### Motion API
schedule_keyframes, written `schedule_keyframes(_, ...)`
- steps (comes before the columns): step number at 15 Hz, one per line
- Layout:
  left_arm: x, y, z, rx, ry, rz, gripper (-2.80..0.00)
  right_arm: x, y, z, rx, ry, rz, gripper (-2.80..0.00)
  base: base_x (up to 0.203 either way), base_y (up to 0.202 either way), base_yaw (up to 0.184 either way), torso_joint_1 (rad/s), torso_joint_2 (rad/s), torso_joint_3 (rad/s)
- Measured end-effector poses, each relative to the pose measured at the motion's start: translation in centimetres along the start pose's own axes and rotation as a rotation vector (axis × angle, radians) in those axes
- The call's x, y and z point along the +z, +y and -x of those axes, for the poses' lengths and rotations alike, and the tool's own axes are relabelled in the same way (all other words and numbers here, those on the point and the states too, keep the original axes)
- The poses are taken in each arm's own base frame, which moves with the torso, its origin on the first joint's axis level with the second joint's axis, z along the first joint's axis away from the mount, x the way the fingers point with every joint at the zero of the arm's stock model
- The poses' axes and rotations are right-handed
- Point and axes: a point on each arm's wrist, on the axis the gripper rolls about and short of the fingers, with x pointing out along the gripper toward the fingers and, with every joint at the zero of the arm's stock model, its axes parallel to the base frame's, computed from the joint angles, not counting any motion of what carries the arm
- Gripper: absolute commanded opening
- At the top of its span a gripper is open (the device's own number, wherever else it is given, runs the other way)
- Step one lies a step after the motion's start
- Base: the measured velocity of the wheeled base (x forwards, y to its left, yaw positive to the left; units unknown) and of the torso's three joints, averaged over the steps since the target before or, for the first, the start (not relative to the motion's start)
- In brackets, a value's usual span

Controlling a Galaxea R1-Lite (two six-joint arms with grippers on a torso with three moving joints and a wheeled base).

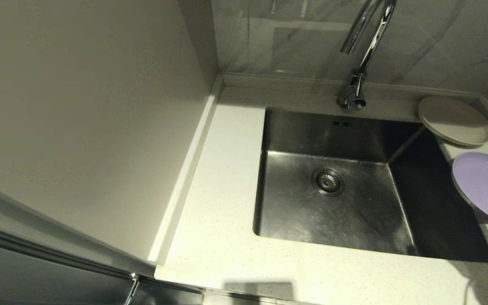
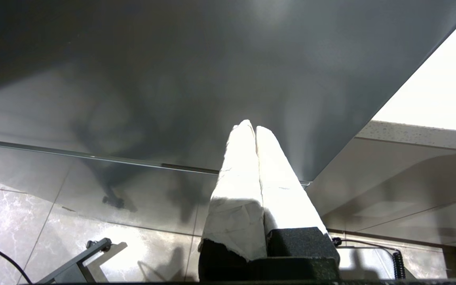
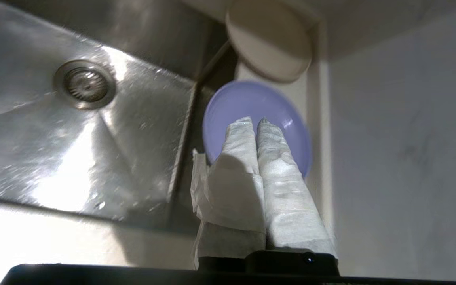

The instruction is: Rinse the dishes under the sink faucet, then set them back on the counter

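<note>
Plates sit on the table strip right of the sink (image 1: pixel 333 186): the lavender plate (image 1: pixel 487 188) nearer the front, overhanging the basin edge, the beige plate (image 1: pixel 453 120) behind it by the back corner, near the faucet (image 1: pixel 364 46). The right gripper (image 3: pixel 256 120) hovers above the lavender plate, jaws pressed together on nothing. The left gripper (image 2: pixel 250 126) hangs low beside a dark cabinet front (image 2: pixel 172 79), over the tiled floor (image 2: pixel 34 221), jaws likewise pressed together

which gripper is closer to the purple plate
Right. The right gripper, fingers pressed together, points at the purple plate on the counter beside the sink. The left gripper, also shut, hangs below counter level, facing a dark cabinet front.
</note>
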Motion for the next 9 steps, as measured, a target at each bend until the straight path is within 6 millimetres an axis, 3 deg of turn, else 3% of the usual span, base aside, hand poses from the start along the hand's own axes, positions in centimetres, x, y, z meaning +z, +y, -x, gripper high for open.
schedule_keyframes(9, 0.0, 0.0, 0.0, 0.000, 0.000, 0.000, -2.80, -12.4, 4.6, 6.7, 0.157, 0.004, -0.202, -2.80, 0.000, 0.000, 0.000, 0.000, 0.00, 0.000)
